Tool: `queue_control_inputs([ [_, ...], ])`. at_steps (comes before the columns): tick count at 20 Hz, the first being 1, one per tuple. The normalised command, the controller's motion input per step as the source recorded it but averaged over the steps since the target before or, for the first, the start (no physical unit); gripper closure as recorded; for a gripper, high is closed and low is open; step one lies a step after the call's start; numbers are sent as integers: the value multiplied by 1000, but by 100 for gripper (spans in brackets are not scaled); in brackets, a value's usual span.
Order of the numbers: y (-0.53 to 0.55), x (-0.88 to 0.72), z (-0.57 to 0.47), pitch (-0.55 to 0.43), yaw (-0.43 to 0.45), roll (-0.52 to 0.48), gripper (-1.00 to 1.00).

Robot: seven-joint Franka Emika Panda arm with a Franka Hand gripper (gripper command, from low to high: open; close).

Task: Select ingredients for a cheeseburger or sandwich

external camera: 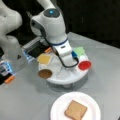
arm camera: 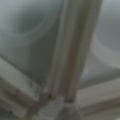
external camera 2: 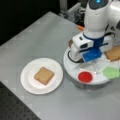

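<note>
A grey table point(external camera: 105, 82) carries a white round tray point(external camera: 62, 78) on the far side and a white plate point(external camera: 60, 106) on the near side, slightly apart.

The middle of the round tray point(external camera: 60, 79) is filled by the big arm point(external camera: 53, 27), so little room is left there. The white plate point(external camera 2: 28, 83) and the gray counter point(external camera 2: 42, 32) around it are open from above.

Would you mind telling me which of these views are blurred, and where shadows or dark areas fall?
In both front views edges are soft; in a front view the round tray casts a shadow on the grey table, under a black backdrop. The wrist view is heaviest blurred, only pale ridges showing; the gripper is not identifiable there.
</note>
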Motion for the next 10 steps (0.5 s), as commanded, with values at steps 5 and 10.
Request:
queue_control_inputs([
  [5, -179, 140, -357, 220, 392, 4, -100],
  [10, -194, 145, -359, 227, 283, 6, -100],
])
